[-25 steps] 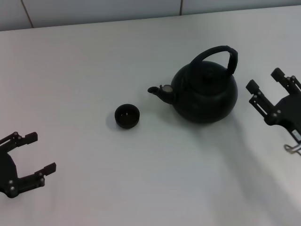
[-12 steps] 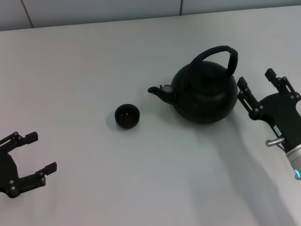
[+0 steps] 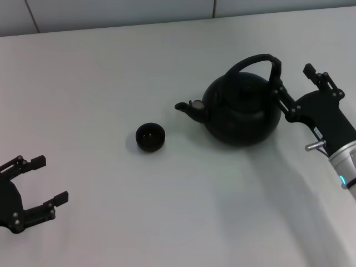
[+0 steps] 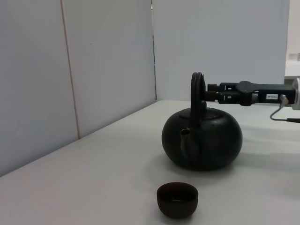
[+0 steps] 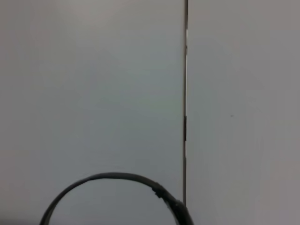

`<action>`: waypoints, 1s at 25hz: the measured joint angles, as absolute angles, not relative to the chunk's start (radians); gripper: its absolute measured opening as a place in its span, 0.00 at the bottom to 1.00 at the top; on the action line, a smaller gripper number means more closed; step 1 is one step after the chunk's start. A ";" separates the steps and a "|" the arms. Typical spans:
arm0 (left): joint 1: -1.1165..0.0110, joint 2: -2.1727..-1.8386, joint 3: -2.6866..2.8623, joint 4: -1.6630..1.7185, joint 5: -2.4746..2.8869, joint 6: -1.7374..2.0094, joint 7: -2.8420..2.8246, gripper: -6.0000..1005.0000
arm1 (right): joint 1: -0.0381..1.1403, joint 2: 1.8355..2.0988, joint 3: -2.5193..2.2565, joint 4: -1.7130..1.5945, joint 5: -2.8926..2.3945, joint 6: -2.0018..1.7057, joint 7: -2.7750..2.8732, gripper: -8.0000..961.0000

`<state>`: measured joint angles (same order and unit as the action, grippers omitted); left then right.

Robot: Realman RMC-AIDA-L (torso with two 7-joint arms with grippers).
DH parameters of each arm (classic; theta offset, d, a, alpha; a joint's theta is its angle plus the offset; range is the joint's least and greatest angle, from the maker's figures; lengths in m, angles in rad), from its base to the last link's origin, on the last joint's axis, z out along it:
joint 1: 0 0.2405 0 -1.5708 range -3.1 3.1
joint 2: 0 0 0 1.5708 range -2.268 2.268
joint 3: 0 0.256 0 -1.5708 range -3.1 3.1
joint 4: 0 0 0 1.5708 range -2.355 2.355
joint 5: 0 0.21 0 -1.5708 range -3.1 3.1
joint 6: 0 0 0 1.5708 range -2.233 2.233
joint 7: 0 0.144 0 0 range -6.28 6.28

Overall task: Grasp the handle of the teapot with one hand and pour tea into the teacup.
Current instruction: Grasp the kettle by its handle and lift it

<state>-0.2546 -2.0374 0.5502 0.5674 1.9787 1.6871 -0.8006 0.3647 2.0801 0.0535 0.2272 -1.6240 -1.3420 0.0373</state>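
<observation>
Black against the white desk (image 3: 100, 72), the scene reads left to right. Lower left of the head view: left gripper (image 3: 44, 180), jaws spread, parked. Centre: teacup (image 3: 150, 137), small, round, handleless. Centre right: teapot (image 3: 242, 108), matte, squat, spout facing the teacup. Right gripper (image 3: 293, 77), jaws spread, sits at the right end of the handle (image 3: 253, 61). Judgement: advance until the hoop lies between the jaws near its top, then close squarely; an off-centre grip would probably let the pot swing.
</observation>
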 joint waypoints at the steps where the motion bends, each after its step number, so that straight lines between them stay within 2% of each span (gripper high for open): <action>1: -0.255 -2.037 0.550 0.567 1.979 1.687 -0.801 0.83 | 0.365 2.080 0.053 0.227 -1.624 -1.342 0.037 0.74; 13: -0.264 -2.043 0.523 0.568 1.977 1.688 -0.801 0.83 | 0.424 2.080 0.054 0.186 -1.628 -1.263 0.100 0.74; 25: -0.263 -2.049 0.523 0.568 1.950 1.687 -0.802 0.83 | 0.426 2.080 0.045 0.180 -1.629 -1.261 0.100 0.74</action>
<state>-0.2631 -2.0487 0.5231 0.5676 1.9505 1.6874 -0.8019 0.4264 2.0801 0.0447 0.1804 -1.6294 -1.2611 0.1003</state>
